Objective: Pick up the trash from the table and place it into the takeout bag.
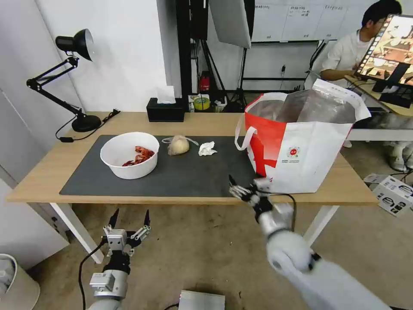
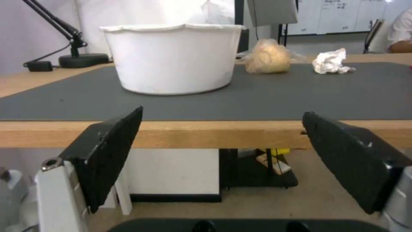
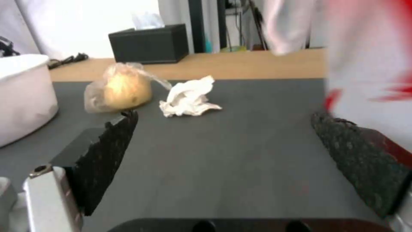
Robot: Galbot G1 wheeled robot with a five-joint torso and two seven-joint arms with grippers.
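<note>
On the table (image 1: 51, 172), a white bowl (image 1: 129, 155) with red shell scraps stands at the left of the dark mat (image 1: 180, 176). To its right lie a small clear bag with a beige lump (image 1: 178, 145) and a crumpled tissue (image 1: 207, 149). The takeout bag (image 1: 301, 146) stands open at the table's right end. My right gripper (image 1: 245, 186) hovers open and empty over the mat's front right corner, close beside the takeout bag; ahead of it lie the tissue (image 3: 189, 96) and the lump bag (image 3: 122, 88). Before the table's front edge, my left gripper (image 1: 129, 219) hangs open, facing the bowl (image 2: 172, 58).
A black tissue box (image 1: 165, 110) and a desk lamp (image 1: 73, 77) stand at the table's back. Cardboard boxes (image 1: 393, 193) lie on the floor at the right and a white bin (image 1: 13, 284) at the near left. A person sits at a desk behind the bag.
</note>
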